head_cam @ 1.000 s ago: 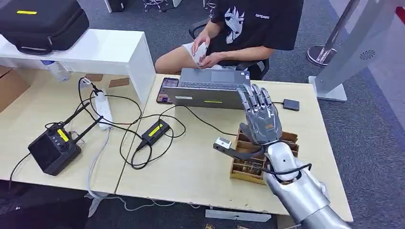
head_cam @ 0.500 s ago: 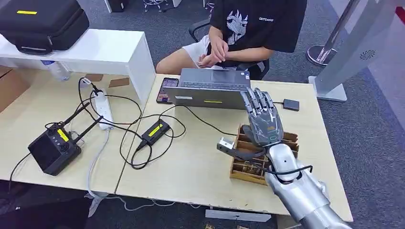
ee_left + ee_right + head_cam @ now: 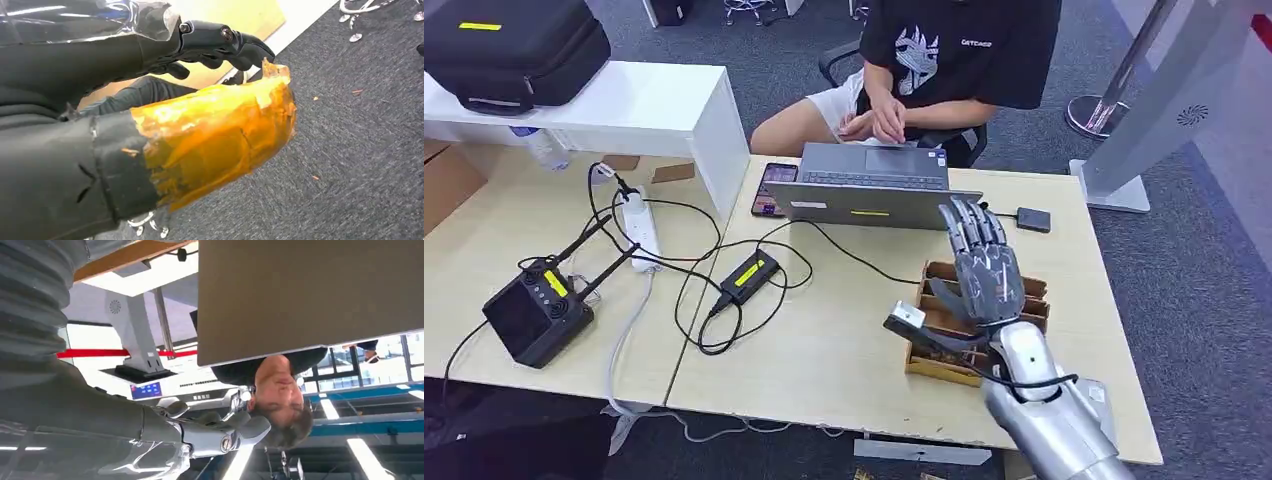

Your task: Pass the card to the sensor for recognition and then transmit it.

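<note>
My right hand (image 3: 984, 285) is raised over a wooden compartment box (image 3: 944, 368) near the table's front right. Its fingers slant upward side by side, the thumb juts toward the table's middle, and it holds nothing. In the right wrist view that hand (image 3: 200, 432) faces the back of the laptop lid (image 3: 310, 295). A small black sensor pad (image 3: 1033, 219) lies on the table beyond the box, right of the laptop (image 3: 864, 185). I cannot make out a card. My left hand (image 3: 200, 100) hangs over the grey carpet with an orange-taped thumb, its dark fingers loosely bent around nothing.
A person (image 3: 954, 50) sits behind the laptop with both hands together. A phone (image 3: 773, 188) lies left of the laptop. Cables, a power strip (image 3: 640, 228), an adapter (image 3: 749, 272) and a black antenna device (image 3: 534, 312) cover the left table.
My right hand has drawn back toward me and slightly right, over the box, still empty. The person's hands have shifted a little, still near their lap.
</note>
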Tool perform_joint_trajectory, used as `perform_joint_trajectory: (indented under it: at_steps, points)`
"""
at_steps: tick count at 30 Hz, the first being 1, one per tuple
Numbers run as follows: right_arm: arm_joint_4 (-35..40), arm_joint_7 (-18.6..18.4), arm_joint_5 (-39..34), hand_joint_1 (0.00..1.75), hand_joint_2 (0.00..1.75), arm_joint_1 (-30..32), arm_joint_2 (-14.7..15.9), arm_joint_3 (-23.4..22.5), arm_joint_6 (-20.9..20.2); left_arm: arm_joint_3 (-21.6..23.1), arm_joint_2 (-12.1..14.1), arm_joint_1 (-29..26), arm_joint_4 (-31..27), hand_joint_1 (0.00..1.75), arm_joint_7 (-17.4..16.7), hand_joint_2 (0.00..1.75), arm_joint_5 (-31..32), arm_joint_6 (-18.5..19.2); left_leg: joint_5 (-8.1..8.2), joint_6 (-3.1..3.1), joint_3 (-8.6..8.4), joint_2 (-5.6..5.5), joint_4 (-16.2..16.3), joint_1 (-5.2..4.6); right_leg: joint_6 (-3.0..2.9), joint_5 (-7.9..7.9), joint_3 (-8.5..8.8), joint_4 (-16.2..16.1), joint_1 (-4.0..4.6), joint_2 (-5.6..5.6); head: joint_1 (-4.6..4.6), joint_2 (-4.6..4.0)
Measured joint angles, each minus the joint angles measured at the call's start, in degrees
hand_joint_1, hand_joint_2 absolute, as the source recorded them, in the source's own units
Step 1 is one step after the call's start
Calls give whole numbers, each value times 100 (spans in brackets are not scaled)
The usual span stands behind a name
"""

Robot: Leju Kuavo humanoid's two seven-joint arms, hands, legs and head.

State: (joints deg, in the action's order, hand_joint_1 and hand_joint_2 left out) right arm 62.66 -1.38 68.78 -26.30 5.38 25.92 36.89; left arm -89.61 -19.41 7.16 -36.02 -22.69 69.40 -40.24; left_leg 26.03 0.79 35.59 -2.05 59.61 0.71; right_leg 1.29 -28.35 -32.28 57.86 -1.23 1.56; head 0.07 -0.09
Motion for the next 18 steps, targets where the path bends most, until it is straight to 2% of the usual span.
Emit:
perform_joint_trajectory:
  at_steps: [18]
  points:
    - [146, 107, -85, 0, 175, 135, 35, -96, -54, 0, 0, 0, 0, 0, 0, 0, 0, 0, 0, 0, 0, 0, 0, 0, 0, 0, 0, 0, 0, 0, 0, 0]
